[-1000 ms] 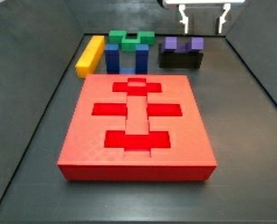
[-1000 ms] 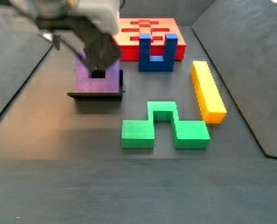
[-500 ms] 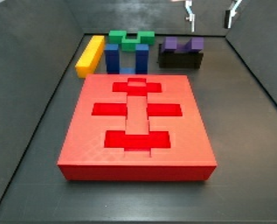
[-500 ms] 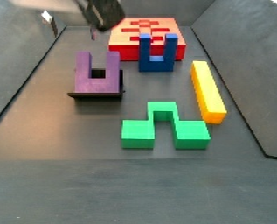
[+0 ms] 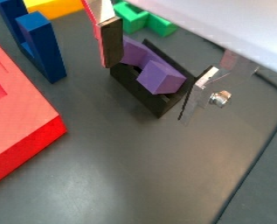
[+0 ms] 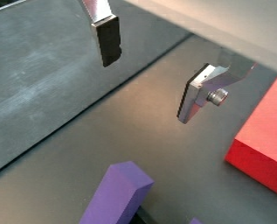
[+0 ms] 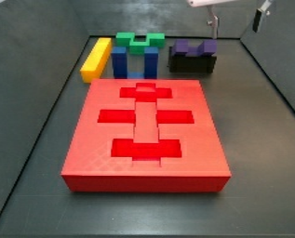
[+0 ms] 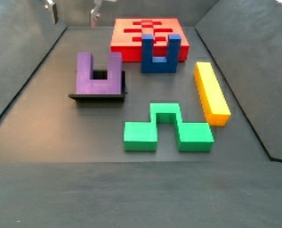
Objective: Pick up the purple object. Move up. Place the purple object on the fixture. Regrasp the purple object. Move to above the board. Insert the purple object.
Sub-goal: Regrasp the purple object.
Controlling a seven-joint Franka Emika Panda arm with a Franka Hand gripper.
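The purple object (image 7: 195, 46) sits in the black fixture (image 7: 194, 64) at the back right of the floor, prongs up, free of any grip. Both show again in a side view as the purple object (image 8: 98, 70) on the fixture (image 8: 98, 95). My gripper (image 7: 236, 13) hangs open and empty high above them, at the picture's edge (image 8: 74, 9). In a wrist view the gripper (image 5: 148, 91) frames the purple object (image 5: 152, 70) far below, its silver fingers (image 5: 109, 42) wide apart. The red board (image 7: 94, 139) lies in front, its recesses bare.
A yellow bar (image 7: 98, 58), a blue U-shaped block and a green notched block (image 7: 142, 40) stand behind the board, left of the fixture. Dark walls ring the floor. In a side view the green block (image 8: 167, 130) and the yellow bar (image 8: 211, 91) lie in the foreground.
The gripper, open around the purple object on the fixture a second ago, has moved up and sideways and now hangs well above it. The purple object stayed put.
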